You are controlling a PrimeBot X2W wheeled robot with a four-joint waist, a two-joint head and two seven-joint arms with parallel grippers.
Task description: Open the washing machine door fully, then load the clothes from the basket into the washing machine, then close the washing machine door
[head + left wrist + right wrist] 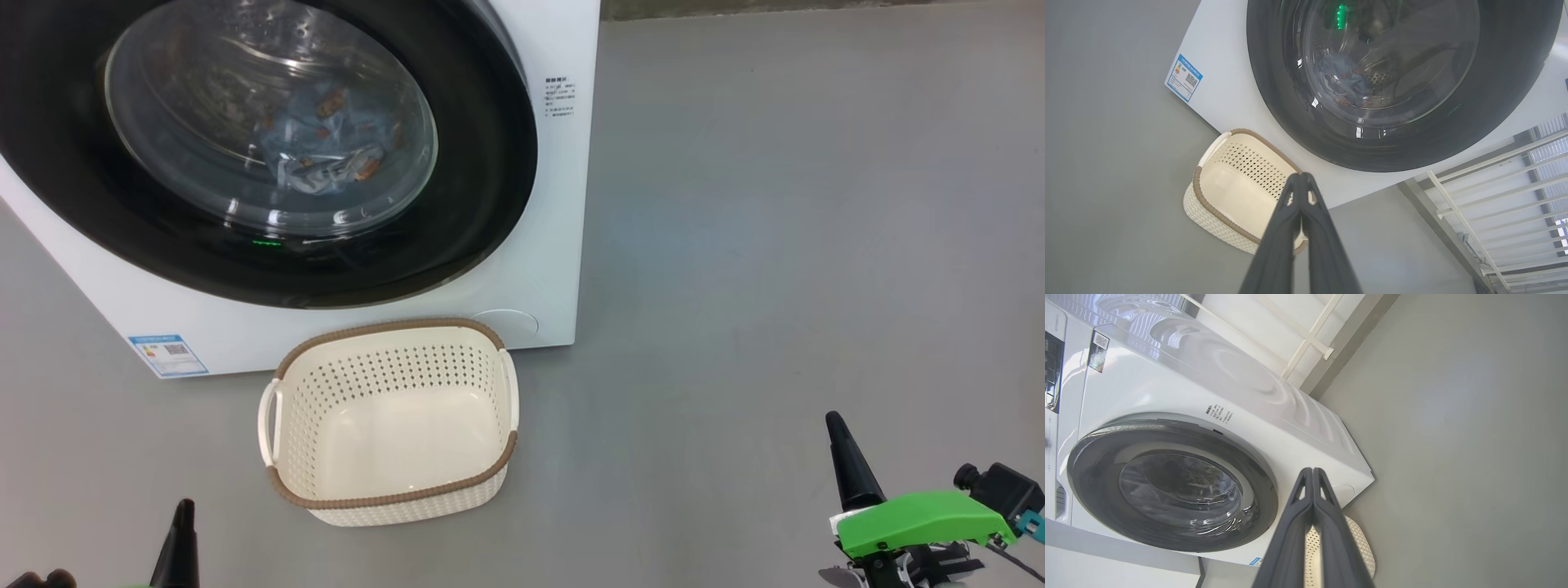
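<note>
Where the washer (559, 204) stands: on the grey floor (775, 245), upper left in the head view, its white front turned toward the robot.
Door (490, 163): shut flat against the front, with a glossy black rim round a clear glass bowl.
Clothes (326, 155): inside the drum, seen through the glass as light-blue fabric with orange-brown print, heaped low.
Basket (392, 328): on the floor just before the washer, below the door. It is cream and perforated with a brown rim, and its bare bottom shows.
Sticker (167, 353): blue, at the front's lower left corner.
Green glow (265, 242): small, on the rim under the glass.
Left gripper (184, 506): lower left in the head view, over the floor, apart from the basket. Its fingers (1278, 228) are pressed together, tips meeting, pinching nothing.
Right gripper (834, 420): lower right, well apart from the basket. Its fingers (1294, 522) are pressed together with nothing between them.
Railing (1494, 175): white bars beside the washer, in the left wrist view.
</note>
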